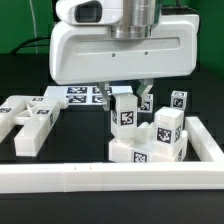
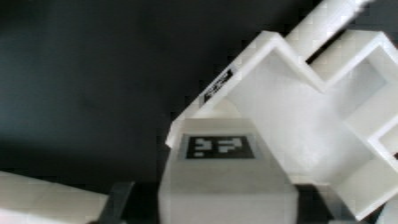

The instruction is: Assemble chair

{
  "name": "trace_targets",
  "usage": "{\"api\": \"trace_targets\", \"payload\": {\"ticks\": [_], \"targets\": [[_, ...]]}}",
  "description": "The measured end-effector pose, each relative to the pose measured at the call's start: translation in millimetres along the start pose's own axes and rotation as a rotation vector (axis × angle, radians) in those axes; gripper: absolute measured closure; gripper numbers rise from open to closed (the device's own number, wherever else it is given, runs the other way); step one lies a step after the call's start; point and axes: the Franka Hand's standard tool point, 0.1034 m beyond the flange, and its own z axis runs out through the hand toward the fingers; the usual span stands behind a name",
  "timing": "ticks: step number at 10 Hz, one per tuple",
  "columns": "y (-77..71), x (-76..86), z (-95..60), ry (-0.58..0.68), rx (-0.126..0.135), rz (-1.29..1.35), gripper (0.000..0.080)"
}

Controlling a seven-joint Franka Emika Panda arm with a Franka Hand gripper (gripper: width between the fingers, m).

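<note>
1. White glossy chair post [image 1: 126, 113] stands upright on another white chair piece, with a tag on its face. Your gripper [image 1: 128, 103] is straight above it.
2. Your fingers are clamped on the post's top, one on each side.
3. In the wrist view the post [image 2: 228, 165] sits between the fingers, with another chair part [image 2: 317, 105] just beyond.
4. Tagged chair blocks [image 1: 166, 130] stand just beside it on the exterior view's right. Flat chair pieces [image 1: 28, 120] lie well apart on the left.
5. The L-shaped rail [image 1: 110, 180] lies nearest the camera, and the marker board [image 1: 80, 95] lies behind.
</note>
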Motion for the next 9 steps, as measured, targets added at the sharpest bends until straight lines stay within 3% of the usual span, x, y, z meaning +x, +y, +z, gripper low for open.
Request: {"api": "trace_targets", "payload": {"ticks": [4, 9], "targets": [[2.7, -1.1, 0.9, -0.001, 0.015, 0.244, 0.0510], [0.9, -0.4, 1.8, -0.007, 0.067, 0.795, 0.0509]]}}
